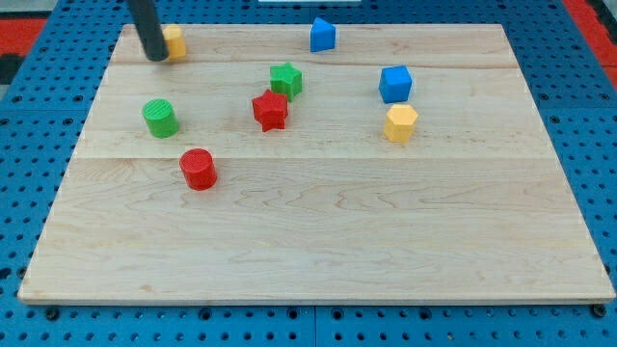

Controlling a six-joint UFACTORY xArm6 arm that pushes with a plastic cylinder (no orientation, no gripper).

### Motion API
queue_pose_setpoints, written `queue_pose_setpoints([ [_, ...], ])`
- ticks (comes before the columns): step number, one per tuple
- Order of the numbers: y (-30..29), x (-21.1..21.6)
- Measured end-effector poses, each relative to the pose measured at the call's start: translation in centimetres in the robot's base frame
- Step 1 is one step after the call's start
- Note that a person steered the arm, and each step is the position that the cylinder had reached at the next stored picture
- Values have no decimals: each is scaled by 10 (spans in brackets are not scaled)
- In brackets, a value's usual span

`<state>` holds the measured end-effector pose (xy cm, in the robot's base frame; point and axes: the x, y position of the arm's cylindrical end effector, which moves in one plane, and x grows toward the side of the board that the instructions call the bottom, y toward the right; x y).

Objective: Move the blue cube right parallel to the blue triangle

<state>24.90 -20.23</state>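
Tool: my tip (154,56), bare rod gripping nothing, touching yellow block (174,41), far left of blue cube (395,84). Blue triangle (323,35) up-left of cube; yellow hexagon (400,123) just below.

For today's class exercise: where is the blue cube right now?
The blue cube sits toward the view's upper right of the wooden board, just above the yellow hexagonal block.
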Motion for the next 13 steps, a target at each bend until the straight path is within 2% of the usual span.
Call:
queue_pose_setpoints([
  [1, 25, 50],
  [2, 139, 44],
  [3, 189, 26],
  [4, 229, 32],
  [5, 229, 77],
  [6, 256, 106],
  [7, 327, 89],
  [8, 347, 38],
  [9, 362, 5],
  [10, 376, -8],
  [13, 380, -3],
])
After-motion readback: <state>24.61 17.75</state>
